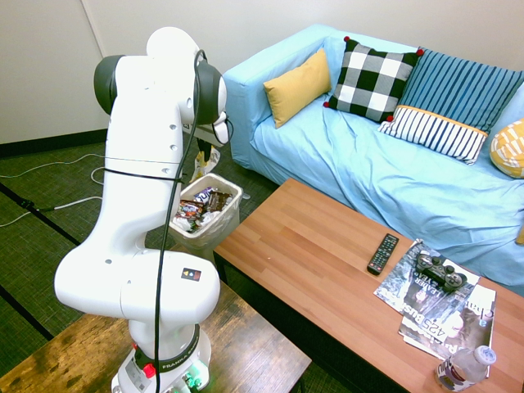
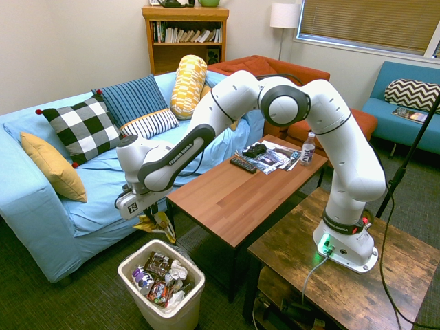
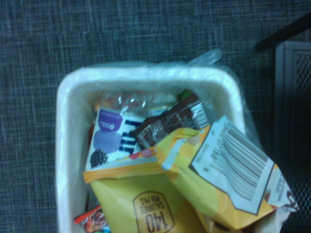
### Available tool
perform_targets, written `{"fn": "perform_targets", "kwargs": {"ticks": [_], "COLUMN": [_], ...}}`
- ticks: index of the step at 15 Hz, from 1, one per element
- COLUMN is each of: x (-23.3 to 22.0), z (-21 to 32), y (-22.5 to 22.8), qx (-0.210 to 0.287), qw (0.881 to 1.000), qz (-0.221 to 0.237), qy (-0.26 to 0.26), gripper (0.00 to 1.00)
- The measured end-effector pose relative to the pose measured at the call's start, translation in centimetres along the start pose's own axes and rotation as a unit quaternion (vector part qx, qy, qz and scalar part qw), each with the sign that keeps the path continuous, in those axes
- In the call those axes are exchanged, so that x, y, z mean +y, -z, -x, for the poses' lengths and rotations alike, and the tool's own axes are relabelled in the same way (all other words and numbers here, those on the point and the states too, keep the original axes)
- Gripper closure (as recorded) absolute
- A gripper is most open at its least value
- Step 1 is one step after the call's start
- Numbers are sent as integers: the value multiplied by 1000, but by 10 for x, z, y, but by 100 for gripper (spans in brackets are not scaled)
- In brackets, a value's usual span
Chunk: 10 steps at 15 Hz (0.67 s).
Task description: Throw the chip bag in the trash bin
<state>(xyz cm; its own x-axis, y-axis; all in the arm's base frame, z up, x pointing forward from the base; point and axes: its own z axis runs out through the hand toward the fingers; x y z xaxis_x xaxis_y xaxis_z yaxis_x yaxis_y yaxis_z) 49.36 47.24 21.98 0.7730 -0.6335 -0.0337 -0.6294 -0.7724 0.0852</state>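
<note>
The chip bag (image 2: 157, 225), yellow and white and crumpled, hangs from my gripper (image 2: 147, 216), which is shut on its top edge. It dangles just above the trash bin (image 2: 130, 273), a small white bin on the carpet with colourful wrappers inside. In the wrist view the chip bag (image 3: 204, 179) fills the foreground over the trash bin's rim (image 3: 65, 102). From the first exterior view, the arm hides most of the gripper; a bit of the chip bag (image 1: 204, 161) shows above the trash bin (image 1: 231, 214).
The wooden coffee table (image 2: 227, 196) stands right beside the bin, with a black remote (image 2: 243, 165), magazines (image 2: 275, 158), a game controller (image 2: 255, 149) and a water bottle (image 2: 307, 149) at its far end. The blue sofa (image 2: 103, 185) is behind the bin.
</note>
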Motion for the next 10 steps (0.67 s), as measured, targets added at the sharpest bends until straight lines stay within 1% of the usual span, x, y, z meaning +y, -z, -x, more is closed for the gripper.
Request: {"fn": "perform_targets", "kwargs": {"ticks": [1,3,5,10], "x": [0,0,0,0], "z": [7,15,16,13], "y": [-3,-7,-7,-10], "qx": [-10,-25,-33,-37], "qw": [1000,998,997,997], "qz": [1,4,3,4], "qy": [18,51,68,74], "gripper": [0,0,0,0]}}
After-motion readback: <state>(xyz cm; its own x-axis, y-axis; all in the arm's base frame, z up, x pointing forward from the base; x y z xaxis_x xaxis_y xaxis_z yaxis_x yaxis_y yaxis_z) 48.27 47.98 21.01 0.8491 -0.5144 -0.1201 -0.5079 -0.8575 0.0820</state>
